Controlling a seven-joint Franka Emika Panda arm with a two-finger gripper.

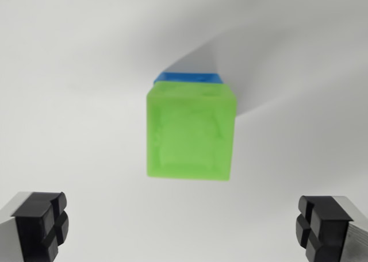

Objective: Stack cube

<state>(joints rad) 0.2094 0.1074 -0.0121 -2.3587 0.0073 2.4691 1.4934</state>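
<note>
A translucent green cube point(191, 133) fills the middle of the wrist view, sitting on top of a blue cube point(188, 77) of which only a thin strip shows at its upper edge. My gripper point(181, 227) hangs above them, open, with nothing between its fingers. One black fingertip point(43, 222) stands at the wrist view's lower left and the other at the lower right, both well apart from the green cube.
A plain white surface point(69, 72) lies under the cubes. A grey shadow point(247, 61) falls behind the stack toward the wrist view's upper right.
</note>
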